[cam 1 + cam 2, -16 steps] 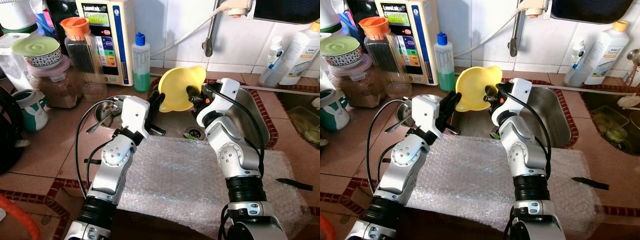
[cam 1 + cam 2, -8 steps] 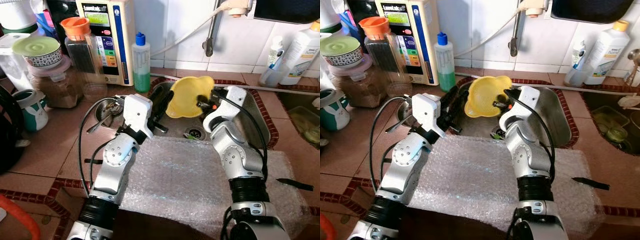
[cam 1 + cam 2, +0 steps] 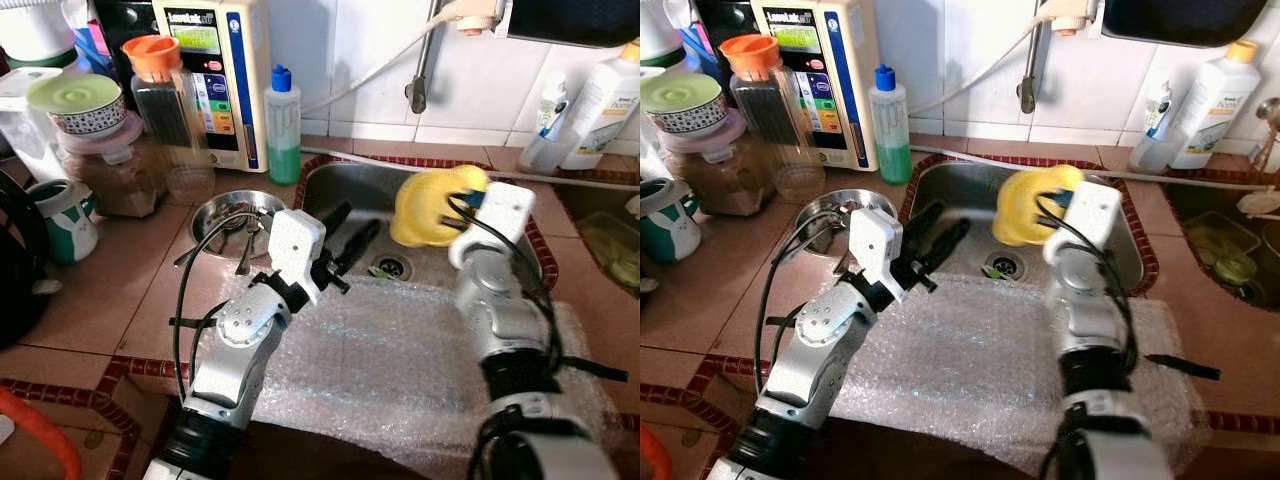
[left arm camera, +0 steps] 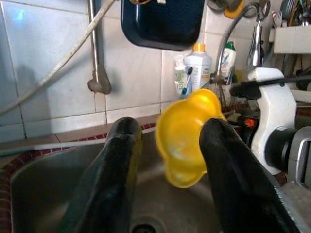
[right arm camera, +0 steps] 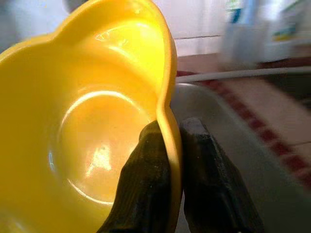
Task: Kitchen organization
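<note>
The right gripper (image 5: 167,145) holds a yellow bowl (image 3: 430,205) above the sink (image 3: 350,190), toward the sink's right side, its two fingers (image 5: 143,194) clamped on the bowl's rim, one inside and one outside. The bowl is tipped on its side, off the sink floor, its hollow facing the right wrist. In the left wrist view the bowl (image 4: 184,133) shows between that gripper's own fingers, further back, with the white right wrist beside it.

The left gripper (image 3: 345,235) reaches over the sink's front edge, left of the drain (image 3: 390,268), its fingers (image 4: 116,174) apart and holding nothing.

A sheet of bubble wrap (image 3: 380,350) lies on the tabletop (image 3: 100,290) in front of the sink, under both arms. Left of the sink a small steel dish (image 3: 235,210) holds a spoon (image 3: 245,245). Behind the sink's left corner stands a green soap bottle (image 3: 282,125) with a blue cap, next to a white appliance (image 3: 215,75) against the tiled wall. Further left of the sink are a jar with an orange lid (image 3: 160,90) and a brown-filled jar (image 3: 105,165) with a bowl stacked on it. Right of the sink, at the wall, stand white bottles (image 3: 600,100).
</note>
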Controlling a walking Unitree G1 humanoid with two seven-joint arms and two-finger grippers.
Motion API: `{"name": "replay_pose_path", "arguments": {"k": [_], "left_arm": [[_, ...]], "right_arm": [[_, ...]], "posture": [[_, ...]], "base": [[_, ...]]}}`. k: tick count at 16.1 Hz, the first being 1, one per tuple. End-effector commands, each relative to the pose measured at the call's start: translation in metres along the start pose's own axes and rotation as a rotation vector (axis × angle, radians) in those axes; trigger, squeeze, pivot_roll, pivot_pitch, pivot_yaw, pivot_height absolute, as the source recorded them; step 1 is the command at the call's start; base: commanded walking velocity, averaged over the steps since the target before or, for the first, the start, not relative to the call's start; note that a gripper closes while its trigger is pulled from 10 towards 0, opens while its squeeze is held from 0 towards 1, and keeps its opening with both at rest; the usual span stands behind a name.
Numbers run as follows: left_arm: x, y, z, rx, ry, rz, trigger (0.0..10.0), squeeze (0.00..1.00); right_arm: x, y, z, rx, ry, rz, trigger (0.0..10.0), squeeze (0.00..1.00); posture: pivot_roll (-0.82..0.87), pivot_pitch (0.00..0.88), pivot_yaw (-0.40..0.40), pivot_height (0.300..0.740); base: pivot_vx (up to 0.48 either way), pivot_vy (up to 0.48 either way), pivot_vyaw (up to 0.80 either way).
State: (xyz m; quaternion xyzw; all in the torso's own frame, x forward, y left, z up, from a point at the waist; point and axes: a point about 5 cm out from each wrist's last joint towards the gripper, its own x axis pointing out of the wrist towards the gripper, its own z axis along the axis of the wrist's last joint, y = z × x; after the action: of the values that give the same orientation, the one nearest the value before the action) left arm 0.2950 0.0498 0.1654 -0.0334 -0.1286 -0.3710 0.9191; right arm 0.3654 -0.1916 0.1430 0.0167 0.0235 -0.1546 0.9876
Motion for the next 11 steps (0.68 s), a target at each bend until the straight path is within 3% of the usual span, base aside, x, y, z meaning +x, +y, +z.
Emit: {"name": "replay_pose_path", "arguments": {"k": [1,3,5,6,7,8,9,11], "left_arm": [[-0.001,-0.002,0.002,0.014,0.009,-0.02,10.0,1.0],[-0.006,0.0,-0.001,0.026,0.055,-0.019,10.0,1.0],[-0.01,0.0,-0.005,0.023,0.09,-0.033,10.0,1.0],[-0.018,0.001,-0.023,-0.005,0.223,-0.017,10.0,1.0],[-0.023,0.002,-0.032,-0.088,0.281,0.015,10.0,1.0],[-0.023,0.0,-0.033,-0.151,0.276,0.014,10.0,1.0],[-0.024,-0.001,-0.034,-0.1,0.288,-0.014,10.0,1.0],[-0.023,-0.003,-0.035,-0.086,0.299,-0.025,10.0,1.0]], "right_arm": [[0.004,-0.001,0.002,-0.073,-0.036,-0.011,0.0,0.0],[0.007,-0.016,-0.012,-0.197,-0.023,-0.049,0.0,0.0],[0.008,-0.021,-0.016,-0.246,-0.028,-0.062,0.0,0.0],[0.009,-0.027,-0.021,-0.306,-0.017,-0.068,0.0,0.0],[0.01,-0.029,-0.024,-0.352,-0.009,-0.064,0.0,0.0],[0.011,-0.029,-0.025,-0.379,-0.012,-0.06,0.0,0.0],[0.012,-0.029,-0.025,-0.399,-0.011,-0.055,0.0,0.0],[0.013,-0.028,-0.028,-0.45,0.001,-0.036,0.0,0.0]], "posture": [[-0.02,0.0,0.034,0.74],[0.02,0.0,0.035,0.74],[0.03,0.0,0.034,0.74],[0.03,0.0,0.033,0.74],[0.04,0.0,0.034,0.74],[0.03,0.0,0.036,0.74],[0.03,0.0,0.037,0.74],[0.03,0.0,0.037,0.74]], "base": [[0.0,0.0,0.0],[0.0,0.0,0.0],[0.0,0.0,0.0],[0.0,0.0,0.0],[0.0,0.0,0.0],[0.0,0.0,0.0],[0.0,0.0,0.0],[0.0,0.0,0.0]]}}
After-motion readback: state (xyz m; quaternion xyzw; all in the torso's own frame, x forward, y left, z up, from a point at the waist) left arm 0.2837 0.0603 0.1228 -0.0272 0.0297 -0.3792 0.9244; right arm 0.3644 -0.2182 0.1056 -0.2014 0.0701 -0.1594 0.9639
